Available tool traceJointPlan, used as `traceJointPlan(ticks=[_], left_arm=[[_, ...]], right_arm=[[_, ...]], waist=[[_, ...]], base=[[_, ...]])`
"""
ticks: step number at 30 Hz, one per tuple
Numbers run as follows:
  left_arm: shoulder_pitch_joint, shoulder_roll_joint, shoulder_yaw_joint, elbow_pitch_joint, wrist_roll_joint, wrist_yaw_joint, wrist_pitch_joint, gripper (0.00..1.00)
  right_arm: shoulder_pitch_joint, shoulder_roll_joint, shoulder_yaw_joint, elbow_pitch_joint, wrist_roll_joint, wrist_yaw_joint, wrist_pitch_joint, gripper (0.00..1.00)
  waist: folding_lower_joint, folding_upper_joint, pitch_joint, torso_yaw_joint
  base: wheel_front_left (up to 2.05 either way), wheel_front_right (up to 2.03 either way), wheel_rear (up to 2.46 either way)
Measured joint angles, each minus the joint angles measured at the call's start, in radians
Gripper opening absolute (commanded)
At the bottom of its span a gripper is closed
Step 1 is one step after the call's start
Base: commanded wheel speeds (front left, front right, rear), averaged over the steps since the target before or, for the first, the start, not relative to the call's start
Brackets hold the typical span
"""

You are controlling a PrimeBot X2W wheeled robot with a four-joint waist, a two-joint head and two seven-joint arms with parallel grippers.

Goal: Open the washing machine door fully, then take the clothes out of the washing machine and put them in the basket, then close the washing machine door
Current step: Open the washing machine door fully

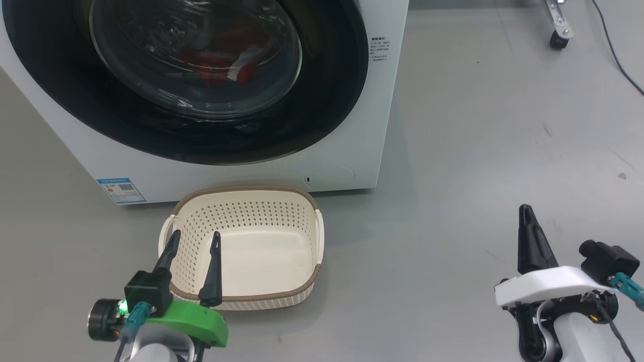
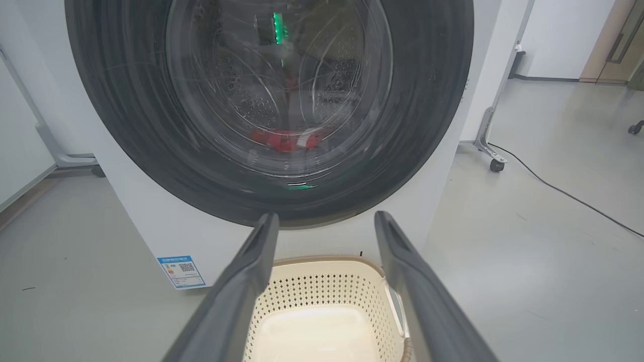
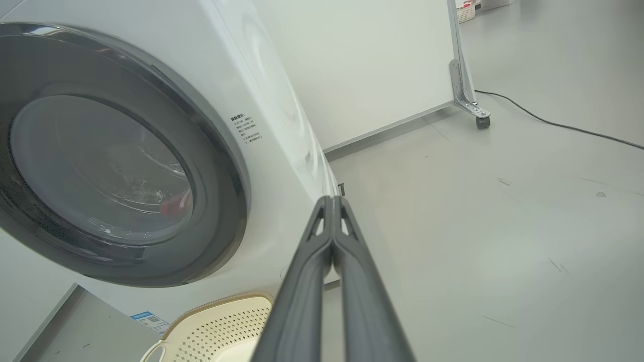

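A smooth grey floor [image 1: 478, 125] with a few scuffs and dark specks carries everything here. The white front-loading washing machine [image 1: 352, 166] stands on it, and its washing machine door [image 1: 327, 100] sits shut against the front. The wide black rim rings the bulging glass, with a blue label [image 1: 121, 190] low on the left corner of the cabinet. Through the glass the clothes [image 1: 216, 65] show as a red heap with a white patch, low in the drum. The basket [image 1: 241, 191] rests on the floor just before the machine, under the door, and it is empty.

The left end effector [image 1: 196, 234] hangs released over the basket's near left corner, its fingers spread and nothing between them. The right end effector [image 1: 526, 208] is clenched on nothing, its fingers pressed flat together. It is over bare floor, well to the right of the basket.

The head view gives the room as little more than a caster [image 1: 557, 40] and a dark cable [image 1: 616, 55] at the upper right. The left wrist view adds the drum's perforated steel behind the glass, a green glint on it, and a wood-toned doorway [image 2: 614, 45] beyond. The right wrist view looks along the machine's side to a white partition [image 3: 377, 65] on a wheeled foot, with the cable trailing away across the floor.
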Motion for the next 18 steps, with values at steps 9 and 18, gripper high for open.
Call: traceJointPlan(ticks=[9,18], left_arm=[[-0.055,-0.003,-0.016,-0.033,0.015,0.000,-0.003,1.00],[-0.111,-0.006,-0.031,-0.056,0.022,0.000,-0.003,1.00]], right_arm=[[-0.106,0.002,-0.080,-0.002,0.233,0.018,0.069,0.00],[-0.267,0.007,-0.165,-0.005,0.583,0.022,0.224,0.00]], waist=[[0.0000,0.0000,0.079,0.022],[0.0000,0.0000,0.169,0.049]], base=[[0.00,0.00,0.00],[0.00,0.00,0.00]])
